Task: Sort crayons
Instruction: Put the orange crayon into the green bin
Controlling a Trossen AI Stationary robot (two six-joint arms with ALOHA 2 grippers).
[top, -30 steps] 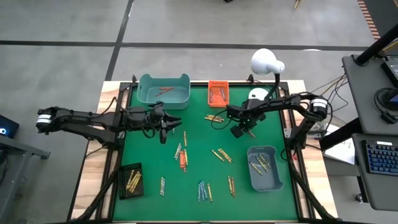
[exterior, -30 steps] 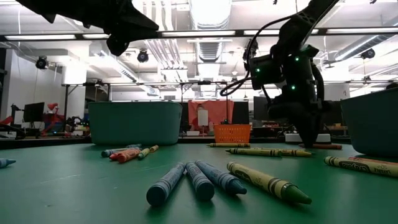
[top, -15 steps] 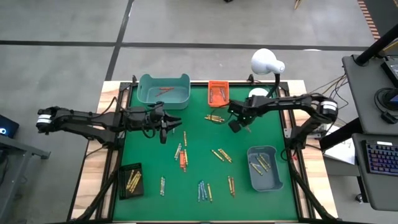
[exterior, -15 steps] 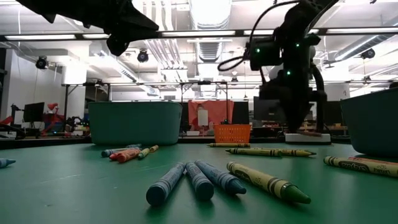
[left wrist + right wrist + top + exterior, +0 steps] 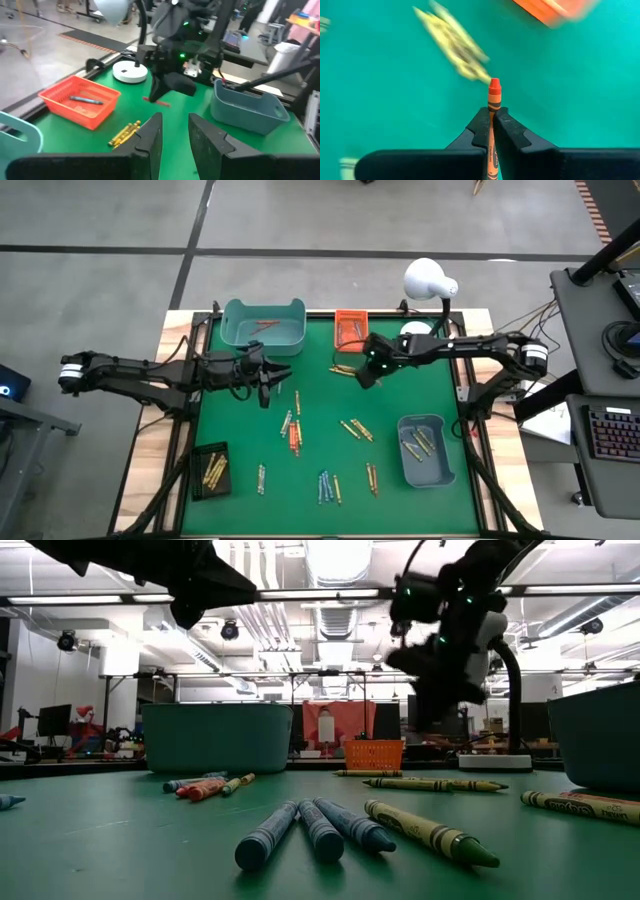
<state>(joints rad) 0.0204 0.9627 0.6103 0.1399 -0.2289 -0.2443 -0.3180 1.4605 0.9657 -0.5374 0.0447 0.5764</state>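
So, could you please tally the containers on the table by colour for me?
Teal bins: 2, one at the far edge, one on the right arm's side
Orange tray: 1
Black tray: 1
Total: 4

A robotics lab or workshop: ceiling strip lights [image 5: 330, 592] and pipes across the frame's top, benches with monitors [image 5: 52, 720] at left, a keyboard [image 5: 610, 432] at far right.

Orange crayon [image 5: 493, 100] pinched lengthwise in right claw [image 5: 492, 120] — others [image 5: 293, 435] scattered on mat.
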